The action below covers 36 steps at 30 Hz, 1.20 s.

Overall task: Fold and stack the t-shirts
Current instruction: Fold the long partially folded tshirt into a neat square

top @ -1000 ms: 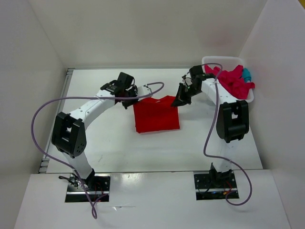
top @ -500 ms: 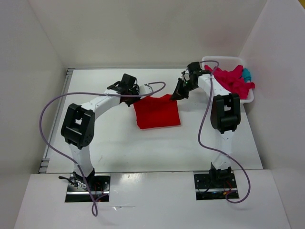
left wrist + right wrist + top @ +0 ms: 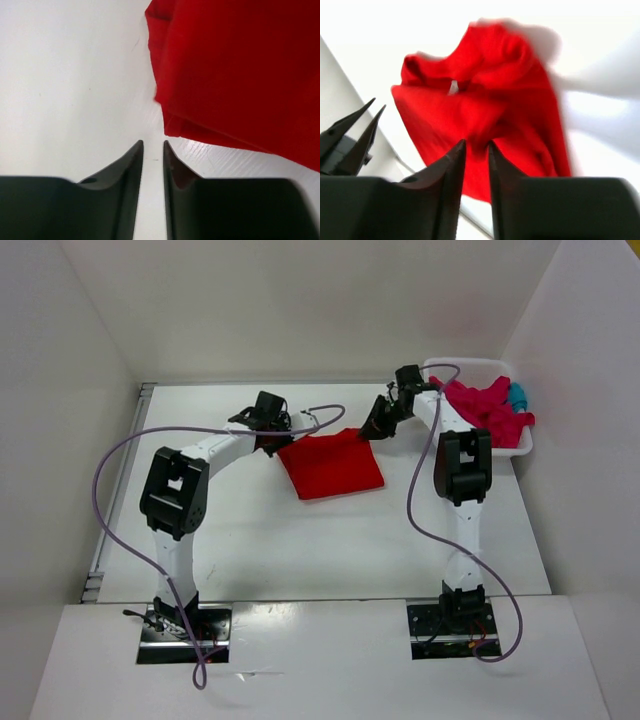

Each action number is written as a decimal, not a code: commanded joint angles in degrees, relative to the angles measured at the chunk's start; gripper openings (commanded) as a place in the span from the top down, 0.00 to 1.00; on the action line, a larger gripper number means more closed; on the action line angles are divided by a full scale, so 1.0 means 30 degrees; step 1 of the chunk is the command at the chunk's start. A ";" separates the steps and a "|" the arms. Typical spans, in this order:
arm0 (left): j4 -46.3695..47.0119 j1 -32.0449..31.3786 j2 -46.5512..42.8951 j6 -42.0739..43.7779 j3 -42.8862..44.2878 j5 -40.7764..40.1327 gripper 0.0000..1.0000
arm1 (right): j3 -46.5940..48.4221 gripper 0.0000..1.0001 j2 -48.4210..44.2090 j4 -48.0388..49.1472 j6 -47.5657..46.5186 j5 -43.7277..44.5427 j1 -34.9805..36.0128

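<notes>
**A:** Where's the bright red cotton t-shirt (image 3: pixel 332 466)?

**B:** Folded and askew on the middle of the white counter (image 3: pixel 250 540). The right jaws seem to pinch its far right corner. The left jaws, almost pressed together on nothing, sit just off its far left corner.

**A:** Advice?

**B:** Spread the left jaws, take that corner, then pull both evenly and low. The crimson-pink shirt (image 3: pixel 490 408) and teal-blue shirt (image 3: pixel 516 395) lie in the white plastic lattice basket (image 3: pixel 470 364) at the far right corner.

End effectors (image 3: pixel 153 146) (image 3: pixel 476 146) both nearly closed

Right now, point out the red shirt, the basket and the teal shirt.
red shirt (image 3: pixel 332 466), top view, middle of the cloth
basket (image 3: pixel 470 362), top view, far rim
teal shirt (image 3: pixel 516 395), top view, bit showing in the basket
</notes>
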 commanded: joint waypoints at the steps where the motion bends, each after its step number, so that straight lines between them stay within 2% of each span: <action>1: 0.0616 0.0193 0.0835 -0.0306 0.0837 -0.0575 0.68 | 0.2486 0.68 0.0636 0.0486 0.0095 0.0903 -0.0430; 2: 0.0819 0.0193 0.0838 -0.0306 0.0838 -0.1012 0.61 | 0.2783 0.59 0.0640 0.0484 0.0095 0.1108 -0.0430; 4: 0.0821 0.0193 0.0838 -0.0480 0.0838 -0.1454 0.51 | 0.2962 0.48 0.0466 0.0832 -0.0110 0.1547 -0.0430; 5: 0.0821 0.0454 0.0838 -0.0482 0.0838 -0.1630 0.51 | 0.2962 0.37 0.0261 0.1184 -0.0110 0.1723 -0.0430; 6: 0.0502 0.0457 0.0838 -0.1120 0.1157 -0.2009 0.51 | 0.2962 0.31 0.0027 0.1506 -0.0371 0.1725 -0.0430; 9: -0.1341 0.0981 0.0195 -0.1974 0.2825 -0.2217 0.51 | 0.2148 0.31 -0.1436 0.2125 -0.1655 0.2133 -0.0051; 10: -0.1898 0.0984 -0.0039 -0.2179 0.3207 -0.1898 0.51 | 0.1736 0.35 -0.1875 0.2299 -0.2040 0.2541 0.0154; 13: -0.4587 0.0430 -0.1210 -0.1746 0.3475 0.0348 0.45 | -0.0723 0.63 -0.3254 0.2620 -0.2775 0.3483 0.0625; 14: -0.5208 0.0050 -0.1213 -0.1742 0.3475 0.0883 0.42 | -0.1222 0.75 -0.3256 0.2826 -0.2979 0.3164 0.0625; 15: -0.5591 -0.0766 -0.1213 -0.1742 0.3475 0.1294 0.40 | -0.1865 1.00 -0.3256 0.2828 -0.2981 0.2668 0.0799; 19: -0.5100 -0.1741 -0.0981 -0.2560 0.2133 0.3170 0.38 | -0.1787 1.00 -0.2000 0.2509 -0.3421 0.2457 0.1299; 21: -0.3494 -0.1916 -0.0513 -0.3234 0.1690 0.3349 0.37 | -0.0620 1.00 -0.0978 0.1863 -0.3421 0.3244 0.1562; 24: -0.2755 -0.1916 0.0160 -0.3910 0.1512 0.3349 0.36 | 0.1111 1.00 0.0373 0.1600 -0.3421 0.4183 0.1562; 30: -0.2167 -0.1916 0.0340 -0.4906 0.1686 0.2880 0.36 | 0.7461 1.00 0.4152 -0.0714 -0.3421 0.5822 0.1562; 33: -0.2519 -0.1916 0.0164 -0.5665 0.1688 0.3290 0.34 | 0.9488 1.00 0.5381 -0.1681 -0.3421 0.6207 0.1738; 36: -0.3161 -0.1916 -0.0420 -0.6457 0.1483 0.3466 0.27 | 1.1659 1.00 0.5214 -0.1948 -0.3421 0.6674 0.1738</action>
